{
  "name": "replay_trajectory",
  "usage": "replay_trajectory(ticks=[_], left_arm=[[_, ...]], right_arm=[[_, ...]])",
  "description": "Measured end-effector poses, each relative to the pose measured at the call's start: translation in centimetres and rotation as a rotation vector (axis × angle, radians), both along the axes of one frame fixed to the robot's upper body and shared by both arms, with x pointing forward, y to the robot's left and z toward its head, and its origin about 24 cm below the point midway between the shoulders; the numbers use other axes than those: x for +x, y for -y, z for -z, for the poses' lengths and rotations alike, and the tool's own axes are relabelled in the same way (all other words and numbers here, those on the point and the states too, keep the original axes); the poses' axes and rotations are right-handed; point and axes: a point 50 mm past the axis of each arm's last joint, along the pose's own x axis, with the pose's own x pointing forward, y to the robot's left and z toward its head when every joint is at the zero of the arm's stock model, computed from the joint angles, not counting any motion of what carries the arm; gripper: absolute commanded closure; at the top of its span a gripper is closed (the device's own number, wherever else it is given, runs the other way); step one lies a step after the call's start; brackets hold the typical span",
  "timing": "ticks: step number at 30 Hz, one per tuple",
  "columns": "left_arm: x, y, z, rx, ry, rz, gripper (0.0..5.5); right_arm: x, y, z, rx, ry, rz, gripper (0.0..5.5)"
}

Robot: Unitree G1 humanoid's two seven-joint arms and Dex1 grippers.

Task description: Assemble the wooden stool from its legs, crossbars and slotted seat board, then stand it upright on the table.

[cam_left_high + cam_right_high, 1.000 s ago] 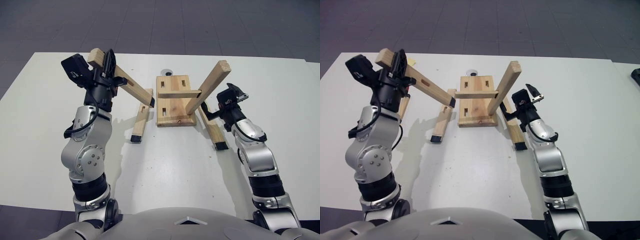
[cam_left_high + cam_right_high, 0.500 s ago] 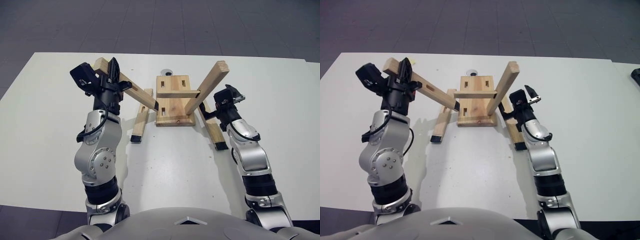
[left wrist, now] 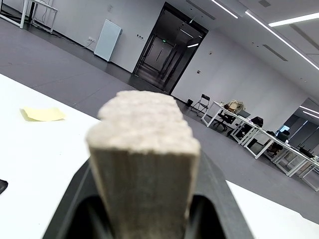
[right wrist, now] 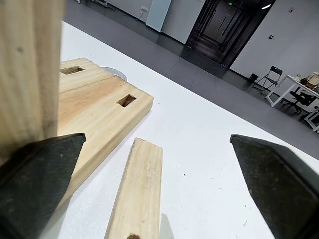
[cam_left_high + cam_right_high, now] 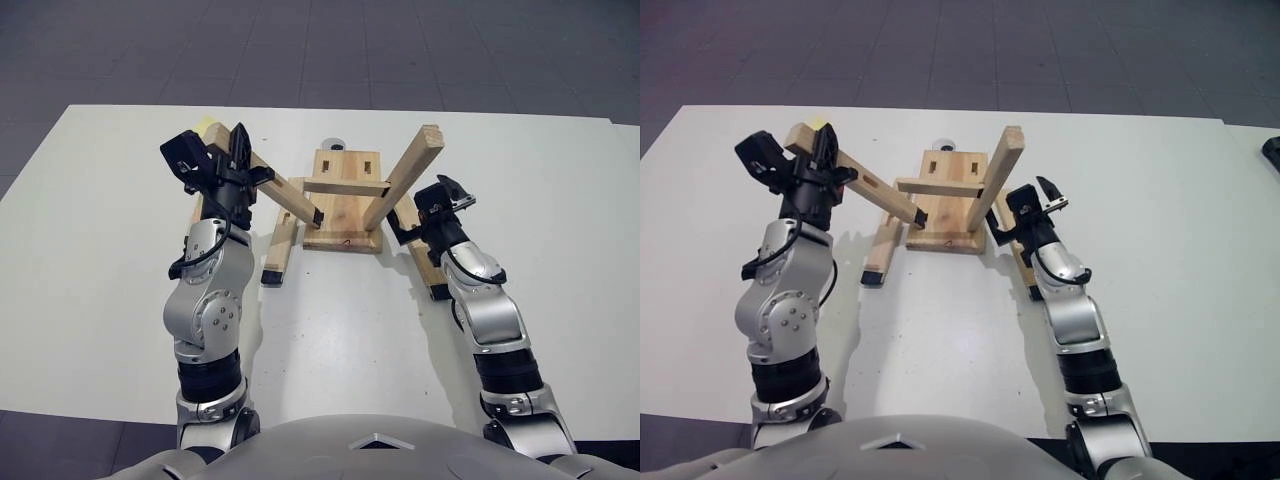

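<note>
Left tool is clenching a held leg near its far end. Right tool is gaping, released, just beside the tilted leg. On the tabletop the board is lying flat, mid-far, the tilted leg standing in its right side and carrying a crossbar. Spare legs are lying to its left and right. The wood is looking stiff, light and slightly slick, so mid-shaft grips clear of the slots seem safest.
</note>
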Motion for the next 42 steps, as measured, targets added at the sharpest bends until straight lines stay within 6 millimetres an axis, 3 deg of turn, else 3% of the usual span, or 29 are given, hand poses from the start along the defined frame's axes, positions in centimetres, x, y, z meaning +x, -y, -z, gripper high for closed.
replay_trajectory(ticks=[10, 19, 26, 42], left_arm=[[0.5, 0.4, 0.8, -0.014, -0.022, 0.043, 4.48], [-0.9, -0.1, 0.3, 0.044, -0.095, 0.15, 4.48], [-0.2, -0.7, -0.5, 0.055, -0.131, 0.151, 4.48], [1.7, 0.4, -2.9, 0.165, -0.232, 0.245, 4.48]], right_arm=[[0.0, 0.1, 0.1, -0.006, 0.001, 0.004, 0.1], [-1.1, 0.6, 1.0, 0.006, -0.012, 0.08, 0.1], [-1.4, 0.4, 1.2, 0.018, -0.01, 0.111, 0.1], [-1.4, -0.1, 1.3, 0.043, 0.0, 0.141, 0.1]])
